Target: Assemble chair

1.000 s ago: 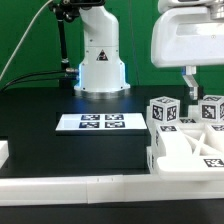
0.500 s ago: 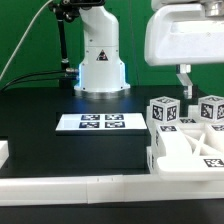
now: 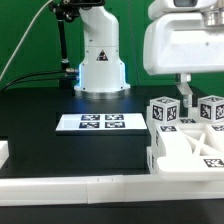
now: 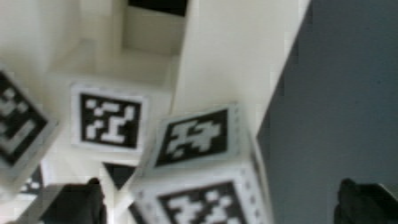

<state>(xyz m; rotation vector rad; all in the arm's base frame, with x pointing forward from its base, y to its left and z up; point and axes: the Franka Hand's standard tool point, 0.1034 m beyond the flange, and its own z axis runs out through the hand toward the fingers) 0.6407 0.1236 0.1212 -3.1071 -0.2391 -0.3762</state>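
The chair's white tagged parts are fitted together at the exterior view's right: two upright square blocks [image 3: 165,112] [image 3: 212,110] stand on and behind a flat slab piece [image 3: 185,150]. My gripper [image 3: 183,88] hangs just above the right block, with one finger between the two blocks, holding nothing. In the wrist view the gripper [image 4: 217,205] is open, with its dark fingertips [image 4: 71,205] far apart on either side of a tagged white block [image 4: 205,160] below them. Other tagged white parts [image 4: 107,120] lie beside it.
The marker board [image 3: 95,122] lies flat on the black table in the middle. The arm's white base [image 3: 100,62] stands behind it. A low white rim wall [image 3: 80,186] runs along the front edge.
The gripper has shifted a little toward the exterior view's left above the chair parts. The right block has turned a little; the other parts have not moved.
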